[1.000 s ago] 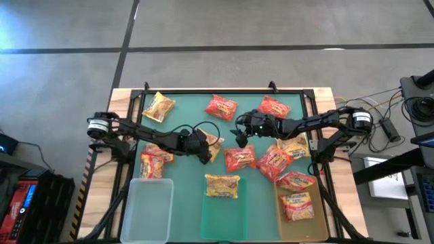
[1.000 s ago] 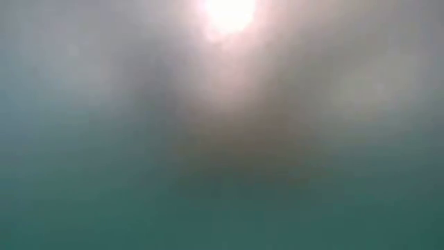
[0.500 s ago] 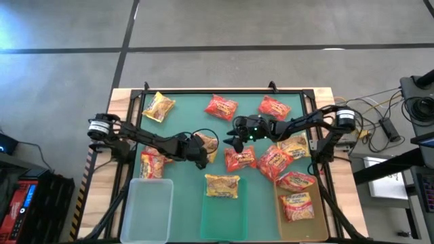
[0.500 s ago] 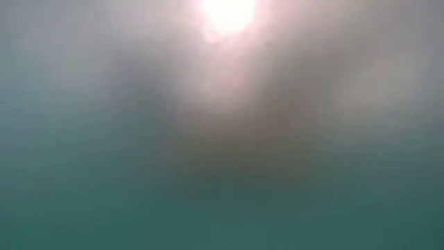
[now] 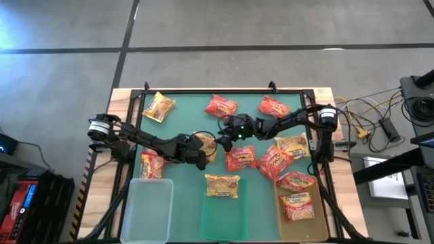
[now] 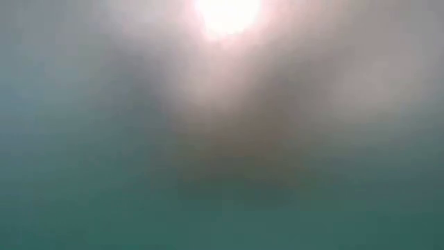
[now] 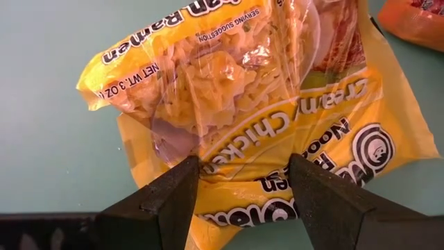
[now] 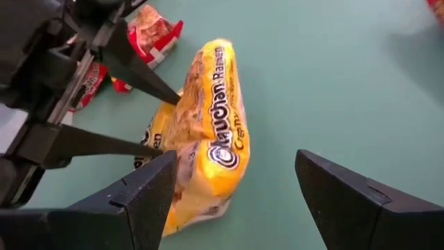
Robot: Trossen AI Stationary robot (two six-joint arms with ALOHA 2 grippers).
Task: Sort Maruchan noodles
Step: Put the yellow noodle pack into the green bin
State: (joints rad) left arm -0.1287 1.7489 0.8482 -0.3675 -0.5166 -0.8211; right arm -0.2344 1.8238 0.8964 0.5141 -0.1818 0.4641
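Two red packets fill the brown tray (image 5: pixel 324 224) — clear tray (image 5: pixel 146 213) bare.

green mat (image 5: pixel 190 179), three trays (image 5: pixel 148 210), cables (image 5: pixel 380 115)

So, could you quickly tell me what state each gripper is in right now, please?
Left gripper: closed on the yellow noodle packet, mid-table.
Right gripper: open, empty, facing that same packet.
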